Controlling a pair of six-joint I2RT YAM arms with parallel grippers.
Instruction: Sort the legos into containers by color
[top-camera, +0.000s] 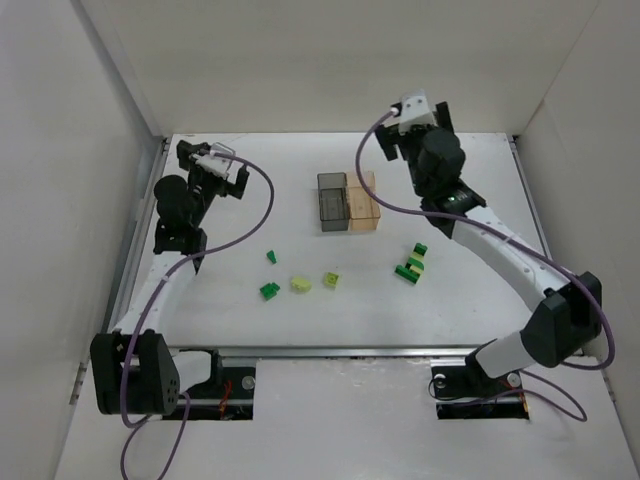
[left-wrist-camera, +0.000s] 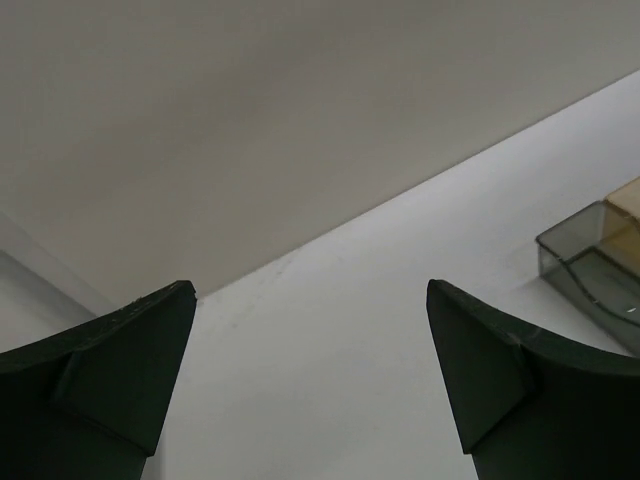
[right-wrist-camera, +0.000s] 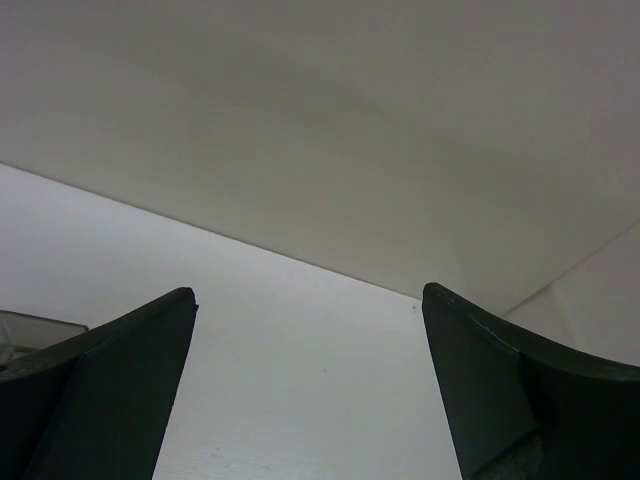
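Note:
The two joined containers stand at the table's middle back, the smoky grey one (top-camera: 331, 201) on the left and the amber-orange one (top-camera: 364, 200) on the right. Legos lie in front of them: bright green bricks (top-camera: 271, 256) (top-camera: 269, 290), pale yellow-green bricks (top-camera: 300, 284) (top-camera: 331, 278) and a green cluster (top-camera: 411, 264). My left gripper (top-camera: 213, 165) is open and empty at the back left, far from the bricks. My right gripper (top-camera: 415, 122) is open and empty at the back, right of the containers. The left wrist view shows open fingers (left-wrist-camera: 120, 370) and both containers (left-wrist-camera: 595, 270).
White walls enclose the table on the left, back and right. The right wrist view shows its open gripper (right-wrist-camera: 310, 390), the back wall and a corner of the grey container (right-wrist-camera: 30, 326). The right arm's forearm (top-camera: 500, 245) passes beside the green cluster.

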